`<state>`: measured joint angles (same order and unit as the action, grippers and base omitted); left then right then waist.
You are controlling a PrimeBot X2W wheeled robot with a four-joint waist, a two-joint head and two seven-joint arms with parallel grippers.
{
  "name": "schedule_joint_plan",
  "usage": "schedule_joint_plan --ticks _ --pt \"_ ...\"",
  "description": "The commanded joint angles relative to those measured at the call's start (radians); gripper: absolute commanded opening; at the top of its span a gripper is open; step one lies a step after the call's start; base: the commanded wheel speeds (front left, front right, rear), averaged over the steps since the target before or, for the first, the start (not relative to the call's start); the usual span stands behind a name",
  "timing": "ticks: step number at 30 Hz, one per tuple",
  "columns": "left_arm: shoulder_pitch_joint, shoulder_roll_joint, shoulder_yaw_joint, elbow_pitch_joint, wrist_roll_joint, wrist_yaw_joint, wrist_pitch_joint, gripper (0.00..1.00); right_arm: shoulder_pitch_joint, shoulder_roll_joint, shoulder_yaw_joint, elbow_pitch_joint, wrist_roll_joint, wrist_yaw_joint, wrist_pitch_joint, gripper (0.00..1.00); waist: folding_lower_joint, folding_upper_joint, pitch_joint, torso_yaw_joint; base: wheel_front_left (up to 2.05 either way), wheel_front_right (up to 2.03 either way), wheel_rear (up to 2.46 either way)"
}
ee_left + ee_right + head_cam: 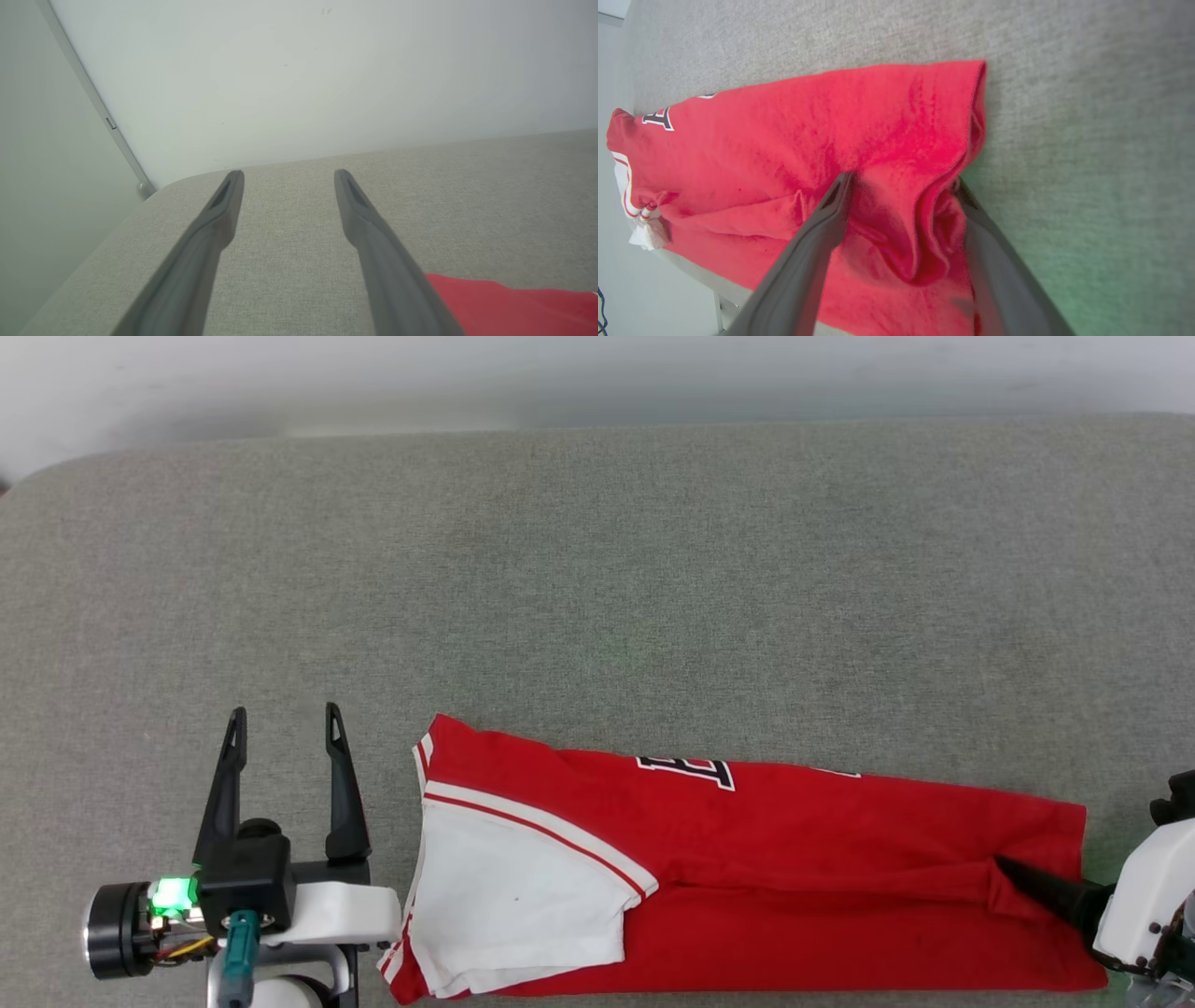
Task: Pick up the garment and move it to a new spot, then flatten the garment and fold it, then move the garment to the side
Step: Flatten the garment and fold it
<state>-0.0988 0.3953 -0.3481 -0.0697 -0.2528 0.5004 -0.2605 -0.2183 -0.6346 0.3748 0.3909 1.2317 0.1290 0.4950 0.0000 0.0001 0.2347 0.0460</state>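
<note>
Straddling a bunched fold at the shirt's hem end

Lying on the grey fabric-covered worktop [597,569], the red jersey-style T-shirt with white short sleeves [794,840] is folded lengthwise into a long band. In the head view it runs from about 7 o'clock to 4 o'clock. Its white sleeve with red-and-white trim [504,887] lies on top at the 7 o'clock end. A sliver of black, white-outlined lettering [686,770] peeks out along the far edge.

The right tool [902,179] is at the 4 o'clock end, its fingers spread. One dark finger [831,219] presses on the red cloth. The other sits at the hem's edge with its tip hidden, and a raised ridge of fabric stands between them.

The left tool [287,709] is at 8 o'clock, just beside the sleeve end but clear of it. Its fingers are spread, hold nothing and point toward 12 o'clock.
</note>
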Motion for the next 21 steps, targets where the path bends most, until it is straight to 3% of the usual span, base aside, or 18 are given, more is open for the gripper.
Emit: schedule_joint_plan --ticks 1,2,11,21 --pt "0.014 -0.020 0.013 0.000 0.018 -0.008 -0.006 1.00 0.075 0.090 0.084 0.017 0.005 0.003 0.054 0.35 0.0000 -0.0001 -0.001 0.000 0.00 0.00 0.00" --pt "0.022 -0.035 0.025 0.003 0.038 -0.016 -0.006 1.00 0.069 0.088 0.084 0.014 0.005 0.003 0.053 0.00 0.0000 -0.0001 -0.003 -0.001 0.00 0.00 0.00" --pt "0.095 -0.136 0.107 -0.012 0.169 -0.049 -0.006 1.00 0.010 -0.018 0.016 -0.031 -0.006 0.001 0.007 0.00 0.0000 -0.0001 -0.042 -0.018 0.00 0.00 0.00" --pt "0.157 -0.166 0.141 -0.013 0.225 -0.085 -0.006 1.00 0.008 -0.166 -0.069 0.070 -0.058 0.001 0.050 0.00 0.0000 -0.0001 -0.088 -0.024 0.00 0.00 0.00"
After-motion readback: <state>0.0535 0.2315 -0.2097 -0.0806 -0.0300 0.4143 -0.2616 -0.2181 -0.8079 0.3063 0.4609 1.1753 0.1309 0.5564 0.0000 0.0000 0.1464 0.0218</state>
